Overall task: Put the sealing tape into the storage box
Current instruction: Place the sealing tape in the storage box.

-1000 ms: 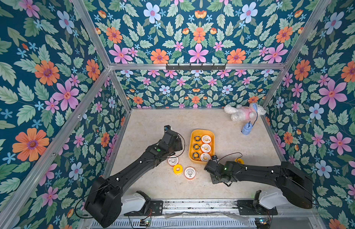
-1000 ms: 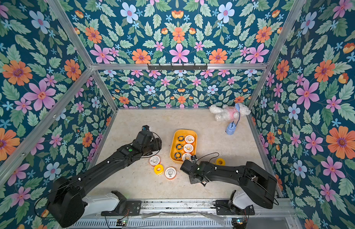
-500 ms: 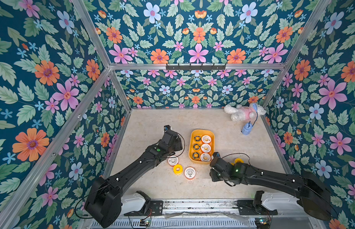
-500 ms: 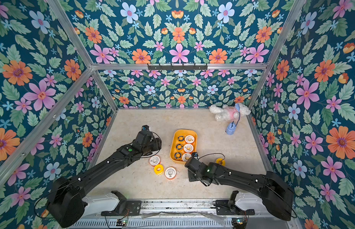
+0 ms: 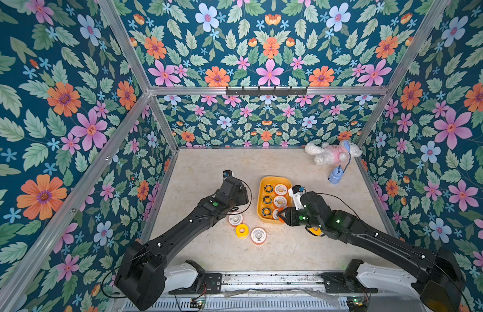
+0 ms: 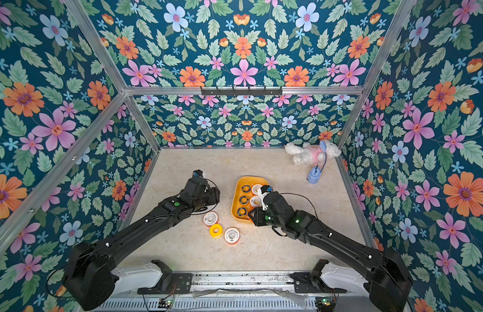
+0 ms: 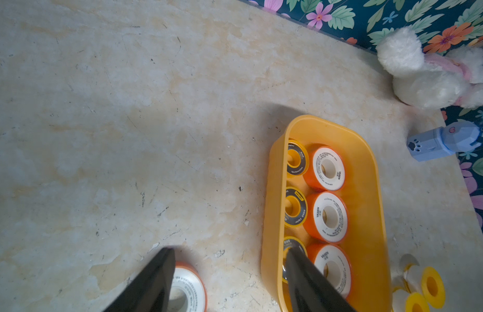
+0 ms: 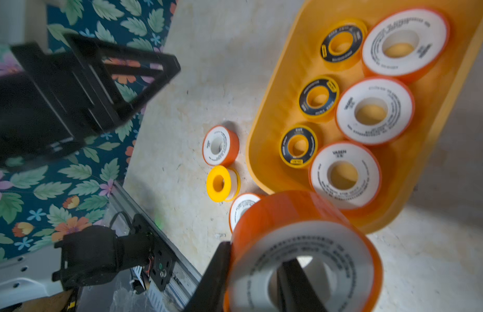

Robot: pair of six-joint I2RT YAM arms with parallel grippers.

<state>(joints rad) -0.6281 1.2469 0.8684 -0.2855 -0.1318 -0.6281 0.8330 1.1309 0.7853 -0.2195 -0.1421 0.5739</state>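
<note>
The yellow storage box (image 5: 275, 178) (image 6: 251, 178) holds three black-faced spools (image 8: 298, 146) and three white-faced, orange-rimmed ones (image 8: 344, 175). My right gripper (image 5: 282, 214) (image 8: 256, 254) hangs over the box's near end. It is shut on a white-faced sealing tape spool (image 8: 302, 216), with one finger through its hole. Three spools lie on the floor left of the box: two white and orange (image 5: 235, 218) (image 5: 258, 235) and one yellow (image 5: 242, 230). More yellow spools (image 7: 432, 286) lie beside the right arm. My left gripper (image 5: 241, 195) (image 7: 229, 251) is open and empty above the floor left of the box.
A white plush toy (image 5: 332, 152) lies in the far right corner with a small blue object on a cord (image 5: 335, 175) beside it. Flowered walls close in the floor on three sides. A metal rail (image 5: 262, 278) runs along the front.
My right gripper has carried the white and orange spool from the floor near the front up and over to the box's near end. The left arm has stayed still.
</note>
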